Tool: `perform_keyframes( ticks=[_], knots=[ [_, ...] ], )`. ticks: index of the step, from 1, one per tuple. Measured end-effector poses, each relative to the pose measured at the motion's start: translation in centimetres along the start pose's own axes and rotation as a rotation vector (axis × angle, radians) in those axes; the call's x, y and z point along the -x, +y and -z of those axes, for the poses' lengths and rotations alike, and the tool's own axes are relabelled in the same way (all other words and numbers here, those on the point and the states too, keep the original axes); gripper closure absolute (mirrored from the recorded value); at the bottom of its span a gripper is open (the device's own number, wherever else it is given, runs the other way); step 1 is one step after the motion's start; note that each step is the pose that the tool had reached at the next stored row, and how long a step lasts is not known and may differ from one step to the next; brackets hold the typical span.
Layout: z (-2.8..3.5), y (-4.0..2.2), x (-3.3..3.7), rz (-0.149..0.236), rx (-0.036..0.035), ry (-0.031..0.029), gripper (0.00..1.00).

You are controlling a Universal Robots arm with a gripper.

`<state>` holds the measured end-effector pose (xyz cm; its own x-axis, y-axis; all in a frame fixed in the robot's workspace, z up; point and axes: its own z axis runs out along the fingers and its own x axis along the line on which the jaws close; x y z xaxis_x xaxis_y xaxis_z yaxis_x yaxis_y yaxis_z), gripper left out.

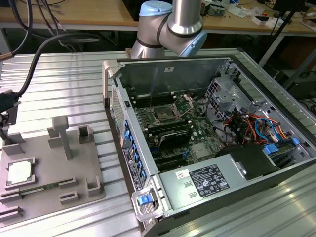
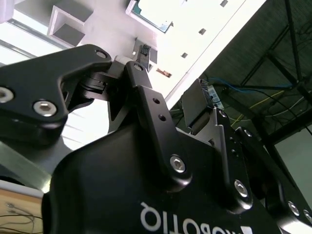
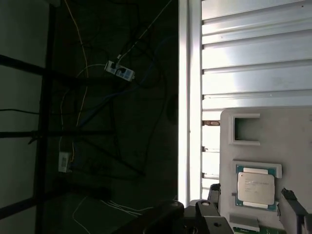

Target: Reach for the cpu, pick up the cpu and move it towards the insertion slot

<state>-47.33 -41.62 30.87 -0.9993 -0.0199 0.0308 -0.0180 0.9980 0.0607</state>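
Note:
The cpu [image 1: 19,172], a flat silvery square with a thin green rim, lies in a raised nest on the grey fixture plate [image 1: 74,190] at the exterior view's left. In the first wrist view the cpu [image 3: 255,187] lies between my two black fingertips [image 3: 214,194], which stand apart on either side of it without touching. My gripper [image 3: 251,196] is open and holds nothing. The insertion slot [image 1: 163,117], a dark square socket in a shiny metal frame, sits on the green board inside the open computer case [image 1: 148,197] at centre.
A long green memory stick [image 1: 34,188] lies on the fixture plate in front of the cpu, among grey upright posts [image 1: 61,136]. A thick black cable [image 1: 34,64] hangs over the ribbed metal table [image 1: 59,79]. The table edge [image 3: 183,97] drops to a dark floor.

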Motion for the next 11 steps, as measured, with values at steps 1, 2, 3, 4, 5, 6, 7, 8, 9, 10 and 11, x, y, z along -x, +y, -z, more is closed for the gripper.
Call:
perform_keyframes(
  ticks=[1, 2, 3, 4, 5, 6, 7, 8, 9, 10, 11],
  knots=[
    [-0.17, -0.01, 0.0, 0.0, 0.0018, 0.0, 0.45],
    [-0.42, -0.21, 0.01, 0.0, 0.0047, 0.0001, 0.45],
    [-0.74, -0.65, 0.01, 0.0, 0.0053, 0.0, 0.45],
    [-0.89, -0.88, 0.01, 0.0, 0.0054, 0.0, 0.45],
    [-1.06, -1.07, 0.01, 0.0, 0.0054, 0.0, 0.45],
    [-1.46, -1.35, 0.02, 0.0, 0.0055, -0.0001, 0.45],
    [-1.64, -1.42, 0.02, 0.0, 0.0055, 0.0, 0.45],
    [-1.82, -1.46, 0.02, 0.0, 0.0054, -0.0001, 0.45],
    [-2.07, -1.5, 0.03, 0.0, 0.0054, -0.0001, 0.45],
    [-2.25, -1.53, 0.04, 0.0, 0.0054, 0.0001, 0.45],
    [-2.44, -1.57, 0.05, 0.0, 0.0053, 0.0001, 0.45]
  ],
)
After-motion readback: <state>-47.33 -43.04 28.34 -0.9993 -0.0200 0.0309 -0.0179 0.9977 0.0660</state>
